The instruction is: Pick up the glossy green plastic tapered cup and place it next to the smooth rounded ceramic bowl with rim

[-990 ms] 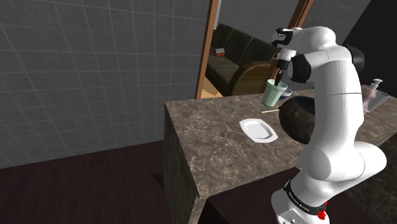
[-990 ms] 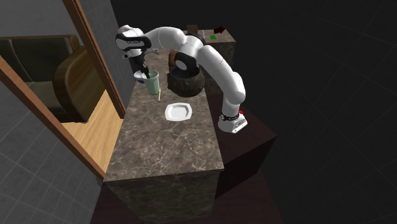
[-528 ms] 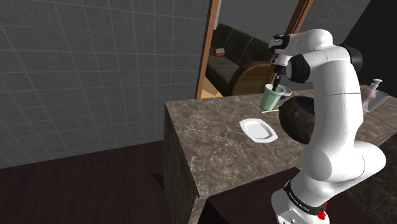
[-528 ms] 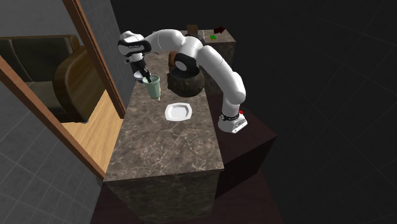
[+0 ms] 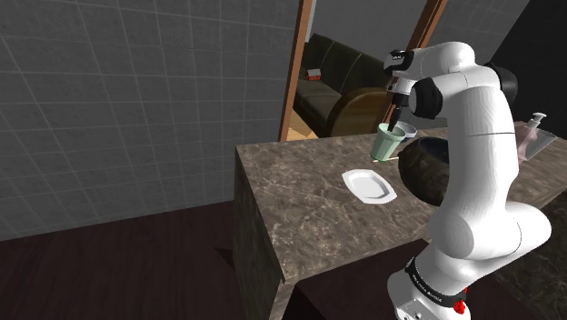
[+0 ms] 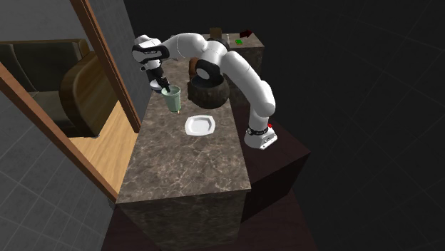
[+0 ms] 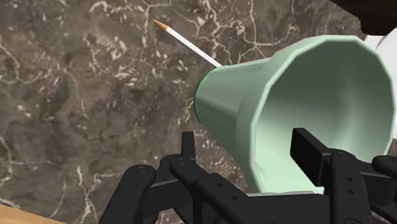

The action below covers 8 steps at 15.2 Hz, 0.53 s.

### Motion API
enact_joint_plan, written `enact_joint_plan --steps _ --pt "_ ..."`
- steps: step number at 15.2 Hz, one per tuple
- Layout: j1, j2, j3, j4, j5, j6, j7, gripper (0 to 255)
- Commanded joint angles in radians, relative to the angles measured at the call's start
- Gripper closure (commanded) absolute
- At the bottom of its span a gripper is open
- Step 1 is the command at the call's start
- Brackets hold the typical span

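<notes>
Finding one: compared with a second ago, the pale green cup (image 5: 388,144) sits lower in the shoulder view and slightly toward its left. It has left the spot against the small pale vessel (image 5: 411,133). In the second exterior view the cup (image 6: 173,100) has shifted toward the white plate (image 6: 200,125). I read this as the carry being over, the pick complete.

Finding two: the gripper (image 7: 248,141) is open around the cup's wall (image 7: 235,105), one finger (image 7: 310,153) inside the mouth and the other outside. The cup stands on the counter, no longer held. A thin white stick (image 7: 184,39) with an orange tip lies on the marble counter (image 7: 76,95) and runs behind the cup's base.

Finding three: half a second ago the cup was already near this spot; since then it has moved only a little.

Location: the cup is near the counter's far end, between the pale vessel and the large dark rounded bowl (image 5: 425,169), which I take as the target. The release is done
</notes>
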Motion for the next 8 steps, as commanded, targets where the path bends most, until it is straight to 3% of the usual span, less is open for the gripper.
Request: enact_joint_plan --steps 1,4,8 --pt "0.000 0.000 0.000 0.000 0.000 0.000 0.000 0" --pt "0.000 0.000 0.000 0.000 0.000 0.000 0.000 0" --pt "-0.085 0.080 0.018 0.277 0.021 -0.181 0.026 0"
